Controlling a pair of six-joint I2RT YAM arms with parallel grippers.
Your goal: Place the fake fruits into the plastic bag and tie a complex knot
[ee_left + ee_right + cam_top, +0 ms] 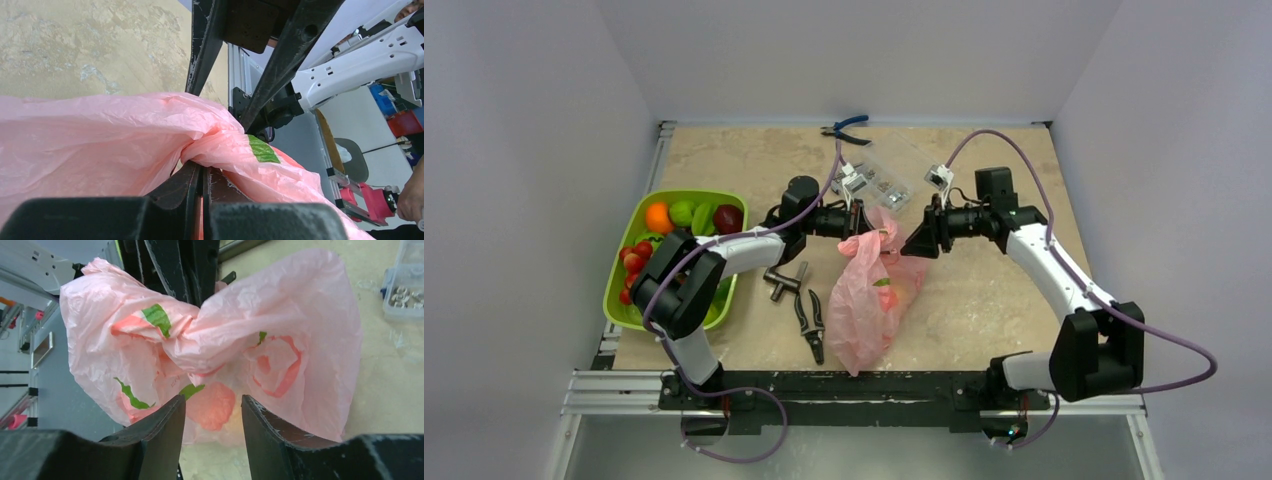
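The bag (869, 310) is seen at the middle of the table (984, 300), its body hanging down and spreading toward 6 o'clock. Its upper part is gathered into a tight, twisted bunch (192, 337); whether that bunch is a knot cannot be told. The bunch is clamped by the left gripper (856, 222), which reaches in from 9 o'clock. In the left wrist view its fingers (185, 187) are pressed together with pink film pinched between them.

The right gripper (919, 240) is held at 3 o'clock of the bunch, facing it. Its fingers (165, 430) are spread apart, and nothing is grasped by them. The bag is seen beyond the gap between them, and contact with the film cannot be judged.

Fruits (682, 214) in orange, green, dark red and red are seen in the tray (694, 194), at 9 o'clock of the bag. Red and green patches are seen on the film, but fruits inside the bag cannot be made out. Black pliers (810, 322) lie between tray and bag. A clear box (886, 178) lies at 12 o'clock of the bag.
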